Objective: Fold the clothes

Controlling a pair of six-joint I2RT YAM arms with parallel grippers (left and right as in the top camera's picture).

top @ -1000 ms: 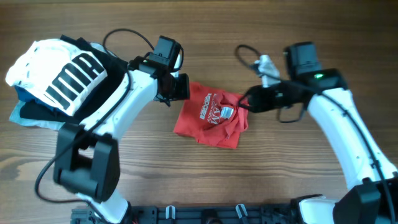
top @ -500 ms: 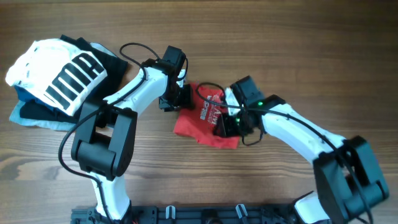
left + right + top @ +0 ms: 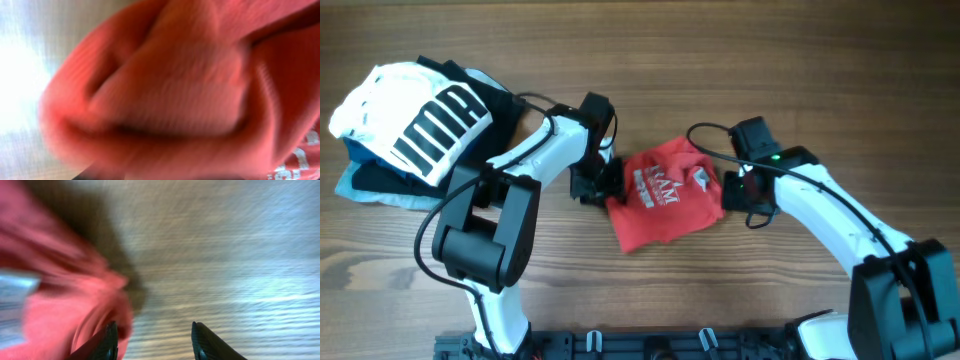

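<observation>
The red T-shirt [image 3: 665, 205] lies crumpled in the table's middle, with its white lettering facing up. My left gripper [image 3: 595, 188] is at the shirt's left edge. In the left wrist view, blurred red cloth [image 3: 170, 90] fills the frame, and the dark fingertips [image 3: 160, 175] just show at the bottom, apart. My right gripper [image 3: 733, 192] is at the shirt's right edge. In the right wrist view its fingers [image 3: 155, 340] are open, the left one touching the red cloth [image 3: 45, 305], with bare wood between them.
A pile of garments sits at the far left: a white one with bold black stripes [image 3: 410, 115] on top, black [image 3: 380, 180] and light blue [image 3: 355, 190] ones beneath. Black cables loop off both arms above the shirt.
The shirt has stayed in about the same place and is still crumpled. My left gripper moved down along its left edge. My right gripper moved from over the shirt to its right edge.
</observation>
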